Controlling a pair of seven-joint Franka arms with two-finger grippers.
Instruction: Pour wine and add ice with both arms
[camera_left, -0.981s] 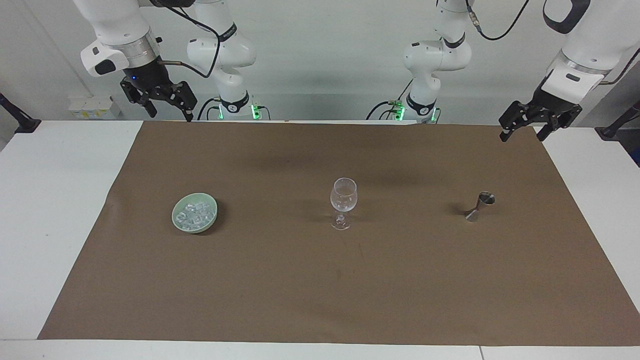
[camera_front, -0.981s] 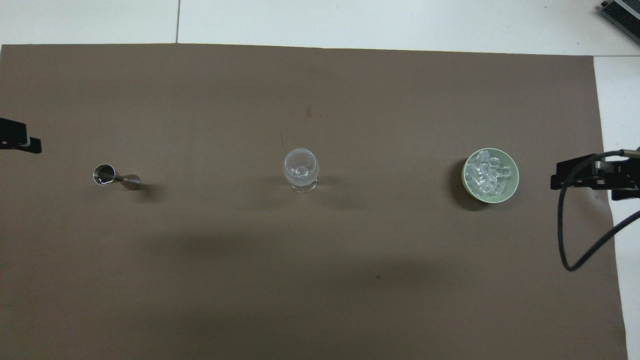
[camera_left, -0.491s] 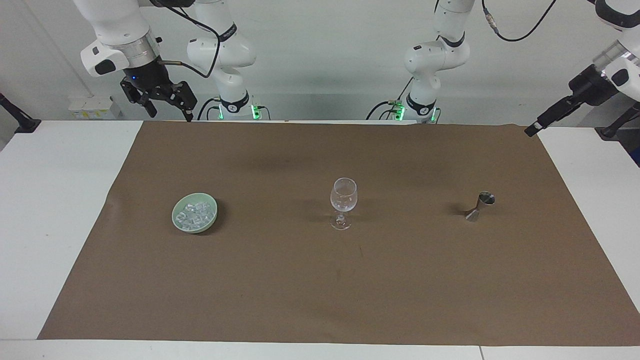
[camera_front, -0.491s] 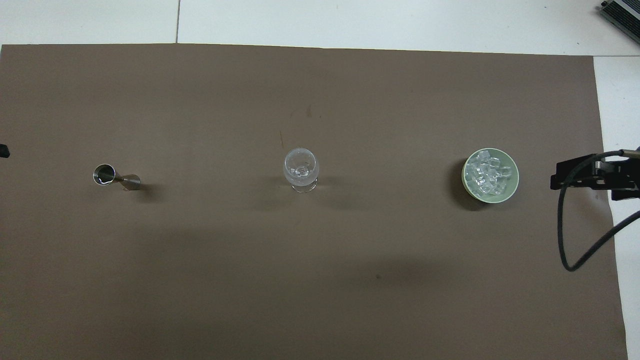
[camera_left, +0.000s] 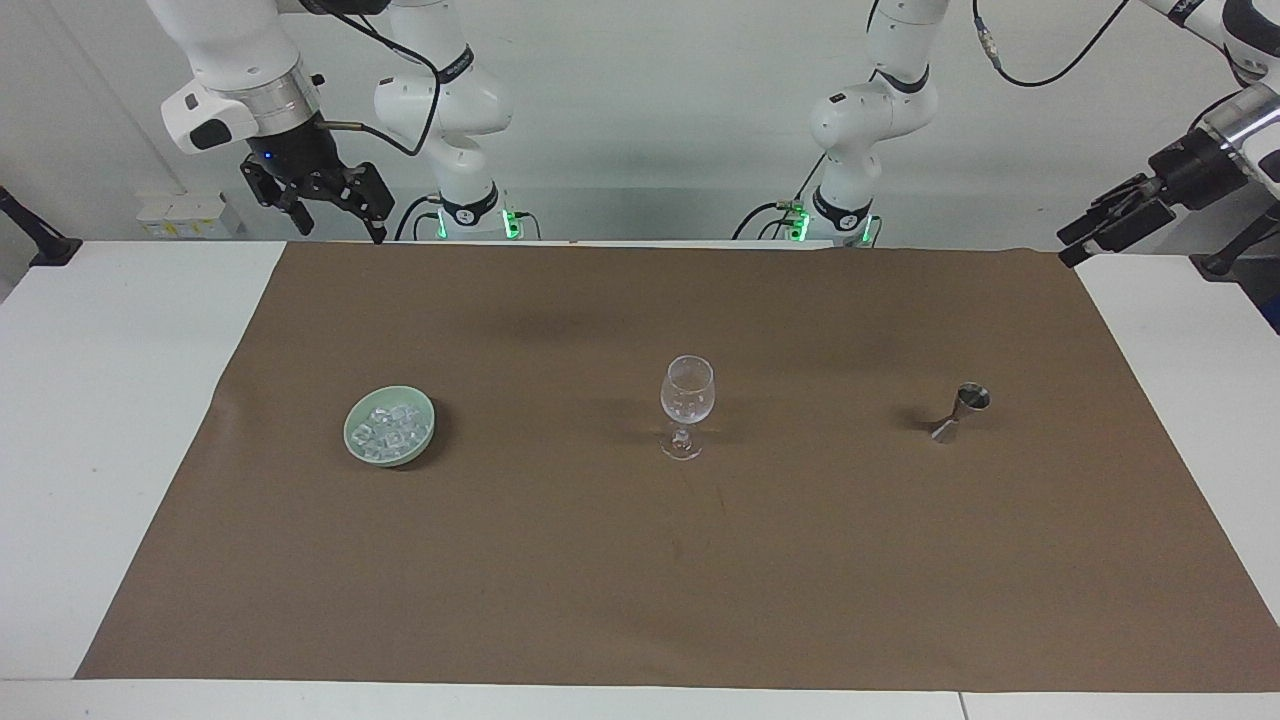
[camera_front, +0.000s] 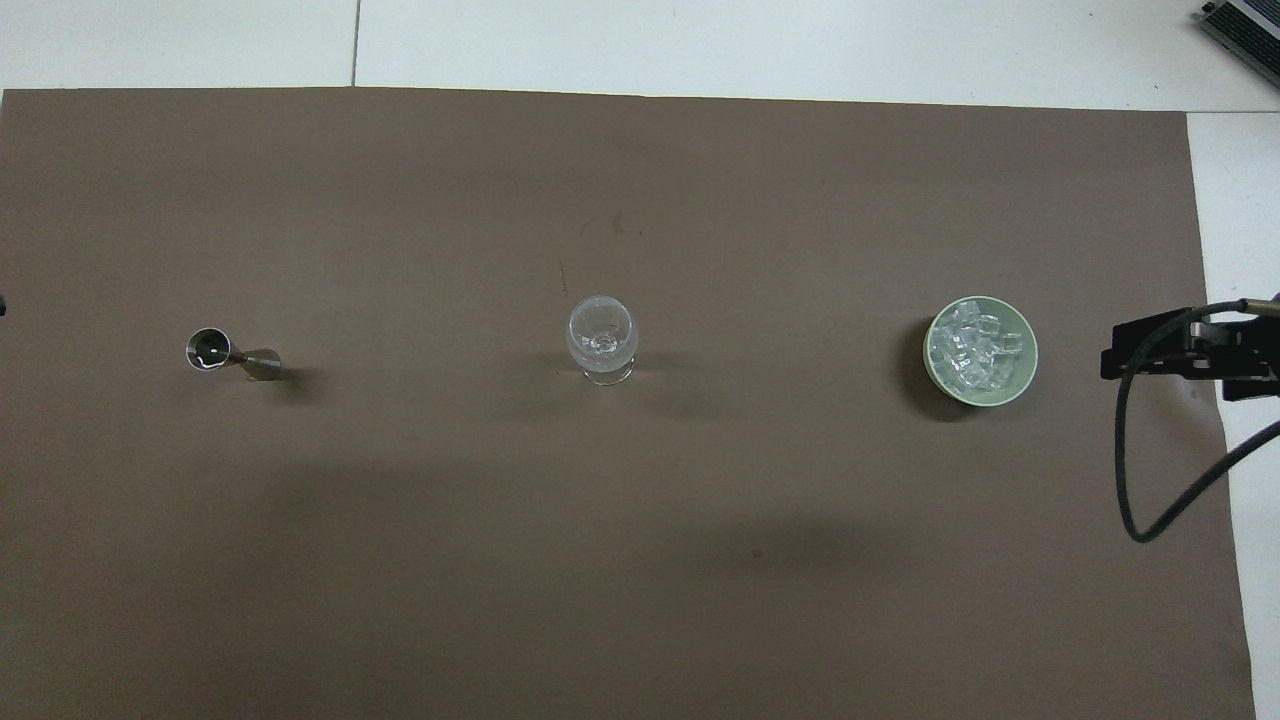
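Two arms: white, both raised along the top of the facing view.
Worktop: white, under a brown mat that fills most of the frame.
Right end effector: upper left of the facing view, fingers spread, holding nothing; waits.
Left end effector: upper right edge, empty; as wide as it goes.
Bowl: green, centre left, holding the ice.
Glass: frame centre, upright, looks empty.
Jigger: steel, centre right, upright.
Risk: the tall, light glass and narrow-footed jigger could tip under an off-centre grasp; slick cubes could slip out and scatter.
Change: the left end effector has swung outward to the frame edge since a second ago; everything else is unmoved.
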